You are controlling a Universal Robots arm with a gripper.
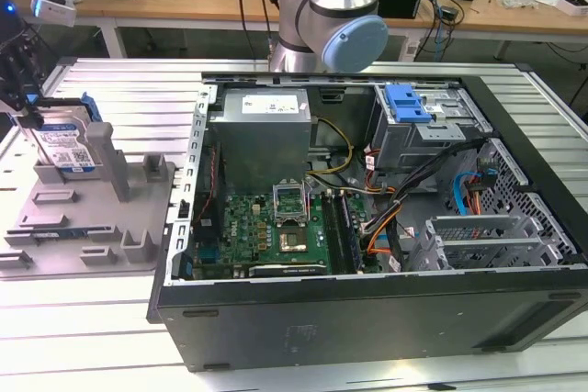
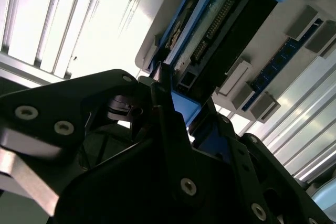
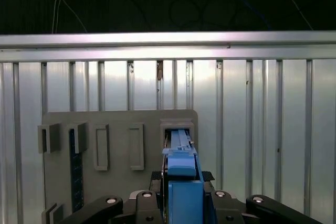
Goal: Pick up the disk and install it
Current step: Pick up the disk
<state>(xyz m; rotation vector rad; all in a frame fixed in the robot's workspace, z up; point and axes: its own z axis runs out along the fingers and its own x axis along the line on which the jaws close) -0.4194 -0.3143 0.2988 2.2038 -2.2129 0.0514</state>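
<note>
At the exterior view's far left, the end effector (image 1: 29, 107) is down on the disk (image 1: 72, 142), which stands upright on its edge in a slot of the grey fixture (image 1: 92, 218) on the ribbed metal surface (image 1: 124, 89). In the first wrist view the disk (image 3: 180, 142) runs edge-on straight out from the end effector (image 3: 181, 200), its blue carrier sandwiched between the 2 black fingers, so that's a clenched hold on the disk. The second wrist view agrees: the blue carrier sits right between the fingers. Well apart, toward the exterior view's right, the open computer case (image 1: 367, 319) lies flat, with the arm (image 1: 331, 16) behind it.
</note>
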